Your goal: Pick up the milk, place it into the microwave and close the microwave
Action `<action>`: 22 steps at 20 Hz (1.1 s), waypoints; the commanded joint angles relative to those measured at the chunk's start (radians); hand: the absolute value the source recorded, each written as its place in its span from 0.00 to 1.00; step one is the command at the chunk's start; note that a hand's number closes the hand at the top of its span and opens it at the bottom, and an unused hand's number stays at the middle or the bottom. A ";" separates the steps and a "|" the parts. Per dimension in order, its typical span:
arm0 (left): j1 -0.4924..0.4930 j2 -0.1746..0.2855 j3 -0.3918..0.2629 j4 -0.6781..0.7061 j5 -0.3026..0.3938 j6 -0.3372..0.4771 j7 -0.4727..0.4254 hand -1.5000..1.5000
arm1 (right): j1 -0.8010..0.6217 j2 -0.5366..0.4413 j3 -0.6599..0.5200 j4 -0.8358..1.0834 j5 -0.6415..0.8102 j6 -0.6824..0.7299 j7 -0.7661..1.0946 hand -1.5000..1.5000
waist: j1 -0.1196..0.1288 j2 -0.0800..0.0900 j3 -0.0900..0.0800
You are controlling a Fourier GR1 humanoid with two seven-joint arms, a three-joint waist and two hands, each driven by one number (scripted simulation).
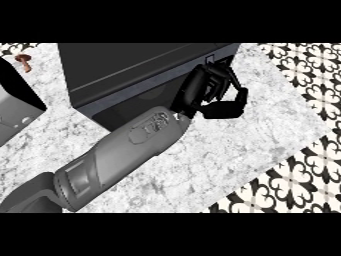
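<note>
A: Black on near-black: our left hand [216, 94] sits at the front right corner of the dark microwave [140, 60], fingers curled together, and we see nothing inside the curl.

B: And the milk? We find no carton on the marbled bench [232, 150] or in the hand. We judge it is inside the microwave, though the shut door hides the cavity.

A: Then drawing back is our step. The door is already shut against the body here.

B: Agreed. We move the hand off the corner and draw the grey forearm [121, 150] away from the front.

A: And we steer clear of the grey box [7, 100] at the left.
</note>
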 commanded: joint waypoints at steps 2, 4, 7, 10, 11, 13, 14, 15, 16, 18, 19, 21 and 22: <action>-0.064 -0.061 0.005 0.039 0.020 0.002 0.003 1.00 | -0.018 -0.024 -0.014 0.010 -0.027 0.009 0.011 0.00 | -0.020 0.013 0.004; -0.061 -0.061 0.002 0.043 0.021 0.010 -0.007 1.00 | -0.018 -0.026 -0.013 0.015 -0.038 0.008 0.017 0.00 | -0.020 0.015 0.004; -0.069 -0.061 -0.002 0.041 0.027 0.024 -0.002 1.00 | -0.023 -0.039 -0.024 0.019 -0.062 0.013 0.025 0.00 | -0.030 0.008 0.004; -0.066 -0.061 -0.003 0.020 0.030 0.032 -0.018 1.00 | -0.036 -0.048 -0.029 0.022 -0.075 0.013 0.029 0.00 | -0.028 0.015 0.004; -0.065 -0.061 -0.004 0.022 0.028 0.039 -0.022 1.00 | -0.038 -0.051 -0.029 0.028 -0.082 0.022 0.028 0.00 | -0.021 0.015 0.006; -0.071 -0.061 -0.004 0.018 0.036 0.044 -0.015 1.00 | -0.037 -0.054 -0.031 0.029 -0.094 0.021 0.034 0.00 | -0.027 0.014 0.007; -0.072 -0.061 -0.004 0.015 0.039 0.047 -0.016 1.00 | -0.043 -0.057 -0.029 0.026 -0.099 0.020 0.037 0.00 | -0.026 0.015 0.006; -0.018 -0.061 0.083 0.061 0.071 0.187 -0.019 1.00 | -0.035 -0.054 -0.045 0.037 -0.102 0.013 0.033 0.00 | 0.019 0.009 0.003; -0.018 -0.062 0.089 0.074 0.085 0.194 0.000 1.00 | -0.034 -0.060 -0.050 0.032 -0.110 0.016 0.036 0.00 | 0.019 0.005 0.004; -0.013 -0.064 0.100 0.096 0.099 0.207 0.004 1.00 | -0.031 -0.064 -0.061 0.037 -0.117 0.011 0.040 0.00 | 0.026 0.012 0.005; -0.005 -0.064 0.108 0.109 0.101 0.217 -0.006 1.00 | -0.028 -0.065 -0.070 0.037 -0.130 0.014 0.038 0.00 | 0.037 0.007 0.005; -0.007 -0.065 0.104 0.121 0.108 0.207 -0.016 1.00 | -0.032 -0.067 -0.085 0.036 -0.133 0.001 0.038 0.00 | 0.054 0.011 0.003; 0.003 -0.065 0.094 0.123 0.116 0.206 -0.017 1.00 | -0.029 -0.072 -0.095 0.039 -0.139 -0.003 0.042 0.00 | 0.059 0.009 0.003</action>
